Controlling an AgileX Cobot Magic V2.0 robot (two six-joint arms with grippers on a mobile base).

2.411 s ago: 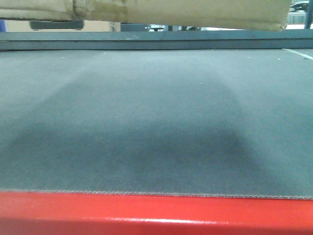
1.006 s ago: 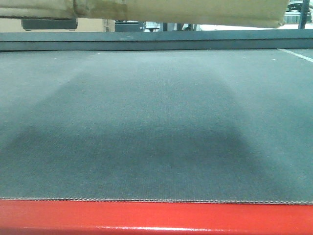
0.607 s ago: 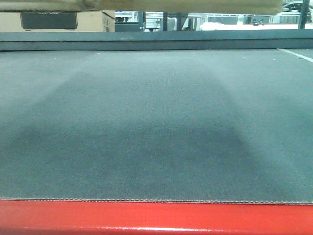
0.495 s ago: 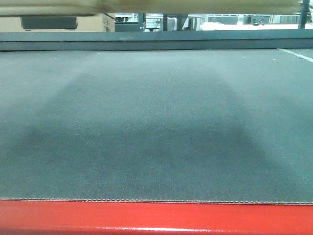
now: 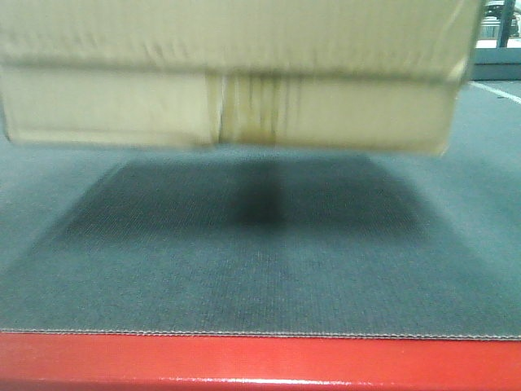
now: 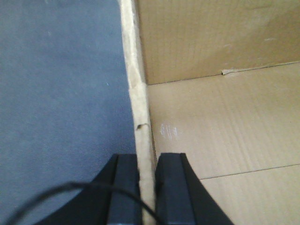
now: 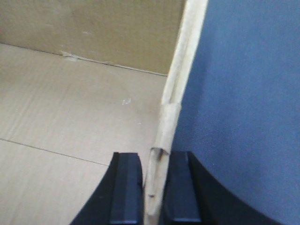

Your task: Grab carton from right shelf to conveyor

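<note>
The carton (image 5: pixel 236 73), a brown cardboard box with yellowish tape at its centre seam, fills the top of the front view. It is blurred, low over the conveyor belt (image 5: pixel 260 269), and throws a dark shadow under itself. It does not touch the belt. My left gripper (image 6: pixel 146 161) is shut on the carton's left wall, with the open inside of the carton (image 6: pixel 225 117) to its right. My right gripper (image 7: pixel 154 159) is shut on the right wall, with the carton's floor (image 7: pixel 70 112) to its left. The right shelf is out of view.
The conveyor's red frame edge (image 5: pixel 260 362) runs along the bottom of the front view. Grey belt lies outside the carton on both sides (image 6: pixel 61 93) (image 7: pixel 248 84). A white line (image 5: pixel 496 90) crosses the belt at far right.
The carton has dropped from the top edge of the front view to low over the belt. Its shadow has become darker and sharper. It now hides the background behind the conveyor.
</note>
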